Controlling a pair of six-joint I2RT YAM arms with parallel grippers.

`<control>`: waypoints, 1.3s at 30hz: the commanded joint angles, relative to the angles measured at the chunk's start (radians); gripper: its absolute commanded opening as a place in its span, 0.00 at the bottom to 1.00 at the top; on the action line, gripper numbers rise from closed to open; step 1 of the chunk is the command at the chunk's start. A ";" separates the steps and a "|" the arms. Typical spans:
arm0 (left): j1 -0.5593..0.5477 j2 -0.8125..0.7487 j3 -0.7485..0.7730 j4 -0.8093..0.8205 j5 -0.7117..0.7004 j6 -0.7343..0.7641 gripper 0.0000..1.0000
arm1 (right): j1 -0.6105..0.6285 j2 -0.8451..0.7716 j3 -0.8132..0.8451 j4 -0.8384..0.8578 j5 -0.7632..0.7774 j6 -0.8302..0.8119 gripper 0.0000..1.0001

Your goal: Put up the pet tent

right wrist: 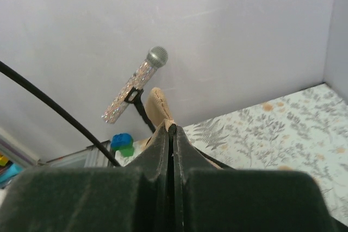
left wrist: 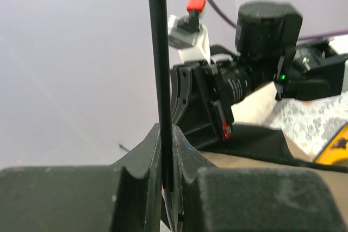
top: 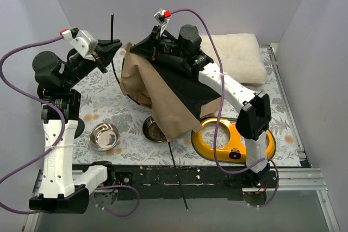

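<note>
Fingers of the left gripper (left wrist: 166, 153) are pressed together on a thin black rod (left wrist: 157, 52) of the pet tent. They pinch it near its upper end so that it stands upright, its long axis running on down from the grip to the tent's fabric. The right gripper (right wrist: 172, 134) has its fingers closed as well. A small peak of tan fabric (right wrist: 159, 104) pokes out just above the tips, so they appear to be pinching a fold of the tent's cloth.

The pet tent (top: 163, 96) itself hangs from the right gripper over the middle of the worktop (top: 109, 104), a loose drape of tan-brown fabric with black lining showing on top. It hangs to the right of the left fingers and directly beneath the right arm, so the right arm is the nearer one. The upright rod is just beside the fabric's back left corner. A second rod (top: 178, 177), also black, runs out from the fabric's near side and over the worktop's near edge.

The coming move probably turns on opening the left gripper to let go of the upright rod while the right keeps hold of the fabric.

Around the tent are a cream cushion (top: 236, 52) at the back right and a yellow bowl stand (top: 209, 142) just beside the fabric's near right corner. Two steel bowls (top: 104, 136) sit near left, one against the fabric's edge.
</note>
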 commanded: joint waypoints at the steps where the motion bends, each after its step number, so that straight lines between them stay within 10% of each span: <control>1: 0.000 -0.007 0.002 0.318 0.065 -0.173 0.00 | -0.038 -0.076 0.081 0.131 0.100 -0.049 0.01; 13: 0.000 0.002 0.001 0.582 0.015 -0.365 0.60 | -0.048 -0.102 0.064 0.103 0.176 -0.138 0.01; 39: 0.000 0.080 0.185 0.905 -0.643 -0.397 0.68 | -0.027 -0.112 0.067 0.048 0.163 -0.198 0.01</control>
